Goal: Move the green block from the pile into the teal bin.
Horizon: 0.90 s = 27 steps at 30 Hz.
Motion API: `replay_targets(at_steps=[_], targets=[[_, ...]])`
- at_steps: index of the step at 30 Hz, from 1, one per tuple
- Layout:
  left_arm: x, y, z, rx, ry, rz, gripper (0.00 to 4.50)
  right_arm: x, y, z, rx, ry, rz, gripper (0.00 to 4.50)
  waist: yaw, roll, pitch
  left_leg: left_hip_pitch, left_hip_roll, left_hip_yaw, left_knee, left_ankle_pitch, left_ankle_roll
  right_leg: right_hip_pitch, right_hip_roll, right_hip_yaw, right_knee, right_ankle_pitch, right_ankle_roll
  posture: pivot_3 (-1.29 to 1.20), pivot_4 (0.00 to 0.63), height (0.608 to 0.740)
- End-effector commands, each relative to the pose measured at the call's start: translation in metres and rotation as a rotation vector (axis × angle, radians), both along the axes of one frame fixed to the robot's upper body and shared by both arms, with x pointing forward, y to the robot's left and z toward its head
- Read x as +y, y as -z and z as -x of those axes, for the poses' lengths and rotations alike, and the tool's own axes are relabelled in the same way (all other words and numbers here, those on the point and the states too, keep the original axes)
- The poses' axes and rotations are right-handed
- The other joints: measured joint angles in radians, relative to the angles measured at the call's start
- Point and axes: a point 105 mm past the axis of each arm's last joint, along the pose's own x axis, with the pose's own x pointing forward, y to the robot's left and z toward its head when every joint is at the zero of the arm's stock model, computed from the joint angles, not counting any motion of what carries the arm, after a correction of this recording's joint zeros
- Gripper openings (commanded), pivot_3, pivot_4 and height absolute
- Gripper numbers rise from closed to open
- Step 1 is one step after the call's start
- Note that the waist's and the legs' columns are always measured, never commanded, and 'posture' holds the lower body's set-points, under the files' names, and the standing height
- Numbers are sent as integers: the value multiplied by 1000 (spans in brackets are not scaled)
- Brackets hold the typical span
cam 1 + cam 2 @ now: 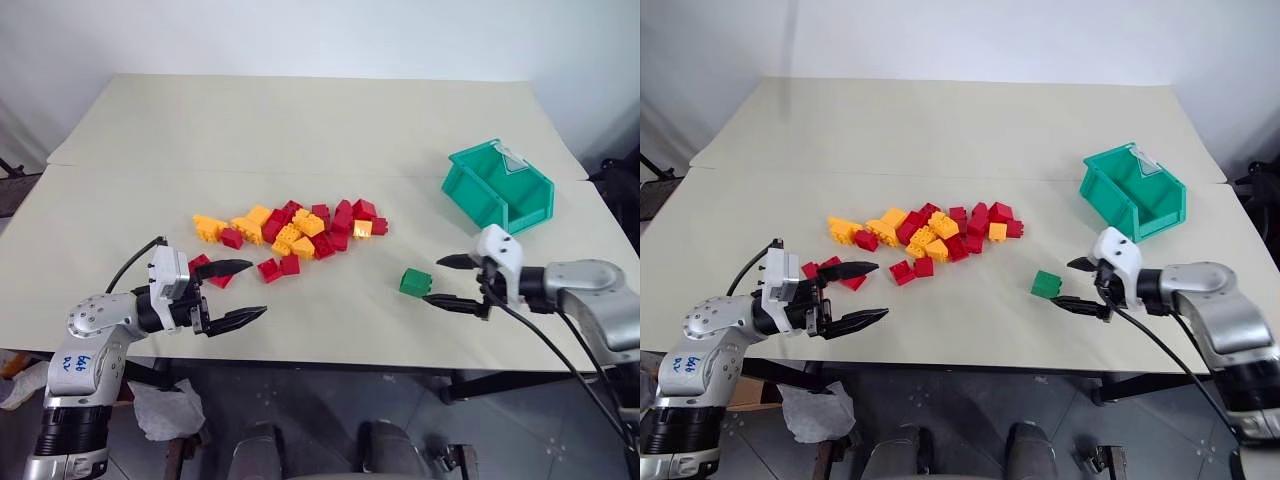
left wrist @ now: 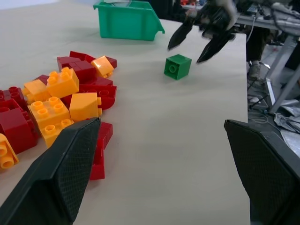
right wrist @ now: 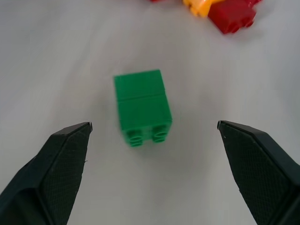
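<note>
Green block: small studded brick, lying on its side on the table, apart from the pile, just before the right gripper, fingers spread wide, empty. Teal bin interior appears empty. Left gripper likewise spread, holding nothing.

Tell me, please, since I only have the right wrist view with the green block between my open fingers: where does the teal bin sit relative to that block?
Observer: The teal bin stands farther up the table than the green block and to its right, apart from it.
Operator: Thank you. Is the block clear of the pile?
Observer: Yes, it lies alone, right of the pile.
Operator: And the other arm?
Observer: The left claw is open near the pile's left end, holding nothing.
</note>
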Motion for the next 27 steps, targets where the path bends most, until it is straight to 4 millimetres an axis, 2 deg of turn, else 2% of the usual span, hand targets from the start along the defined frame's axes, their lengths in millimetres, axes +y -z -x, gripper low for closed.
replay_targets(at_steps=[1, 3, 10, 12, 14, 16, 18, 19, 24, 27], targets=[[-5, -10, 6, -35, 9, 19, 4500, 7, 2, -6, 8, -47, 8, 4315, 2, 0, 0, 0, 0, 0, 0, 0, 0, 0, 0, 0, 0, 0, 0, 0, 150, 740], [-7, -10, 7, -31, 20, 21, 4500, 13, 4, -9, 5, -65, 0, 3882, 2, 0, 0, 0, 0, 0, 0, 0, 0, 0, 0, 0, 0, 0, 0, 0, 150, 740], [-12, -10, 10, -29, 61, 27, 4500, 19, 3, -11, -41, -87, -20, 1587, 1, 0, 0, 0, 0, 0, 0, 0, 0, 0, 0, 0, 0, 0, 0, 0, 150, 740], [-15, -15, 13, -100, 86, 41, 4500, 19, -1, -10, -69, -89, -34, 1520, 1, 0, 0, 0, 0, 0, 0, 0, 0, 0, 0, 0, 0, 0, 0, 0, 150, 740], [-17, -12, 12, -69, 90, 42, 4500, 17, -12, -11, -129, -82, -71, 1520, 2, 0, 0, 0, 0, 0, 0, 0, 0, 0, 0, 0, 0, 0, 0, 0, 150, 740], [-19, -15, 8, -54, 63, 94, 4500, 15, -42, -15, -238, -49, -182, 1520, 1, 0, 0, 0, 0, 0, 0, 0, 0, 0, 0, 0, 0, 0, 0, 0, 150, 740], [-21, -22, 0, -60, 6, 165, 4500, -4, -81, -29, -364, 91, -286, 1520, 0, 1, 0, 0, 0, 1, 0, 0, 0, 0, 0, 0, 0, 0, 0, 0, 150, 740], [-22, -24, -2, -62, -14, 186, 4500, -11, -92, -34, -403, 141, -305, 1520, 0, 1, 1, 0, 0, 1, 1, 0, 0, 0, 0, 0, 0, 0, 0, 0, 150, 740], [-31, -24, -11, -59, -72, 219, 4500, -57, -130, -70, -544, 434, -292, 1520, -2, 1, 0, 0, 1, 1, 1, 0, 0, 0, 0, 1, 0, 0, 0, 0, 150, 740], [-35, -24, -14, -63, -84, 218, 4500, -81, -135, -88, -570, 576, -247, 1520, -4, 1, 1, 0, 0, 2, 0, 0, 0, 0, 0, 1, 0, 0, 0, 0, 150, 740]])
